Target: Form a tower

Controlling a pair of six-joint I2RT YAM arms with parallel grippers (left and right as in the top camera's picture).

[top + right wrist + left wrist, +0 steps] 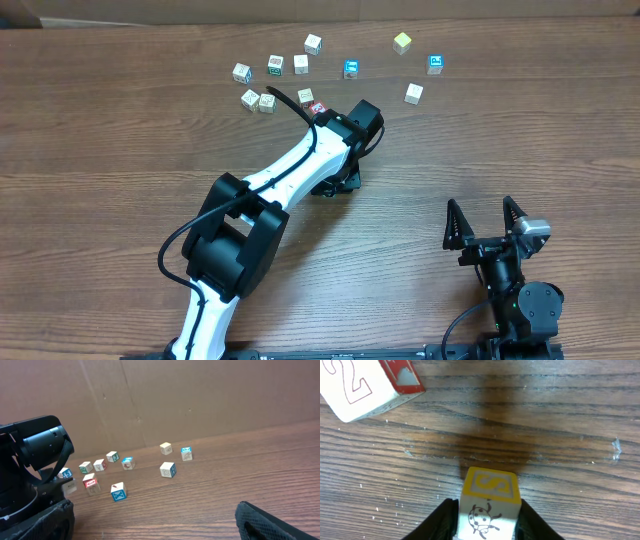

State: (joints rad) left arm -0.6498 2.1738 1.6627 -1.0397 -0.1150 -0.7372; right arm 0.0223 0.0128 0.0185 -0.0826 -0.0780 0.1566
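Between the jaws of the left pincer (487, 506), which grip its flat sides, is a likely light, stiff, smooth-faced yellow-S cube (490, 485), no tower yet standing among loose cubes (301, 64) ahead, the right pincer (480, 215) spread empty.

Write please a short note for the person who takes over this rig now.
Left gripper: shut on the yellow S cube.
Right gripper: open, holding nothing, near its base.
Loose cubes: scattered at the far side of the table; a cube with a red print lies near the left gripper.
Done: no tower in view.
Left: stack the cubes, one wide.
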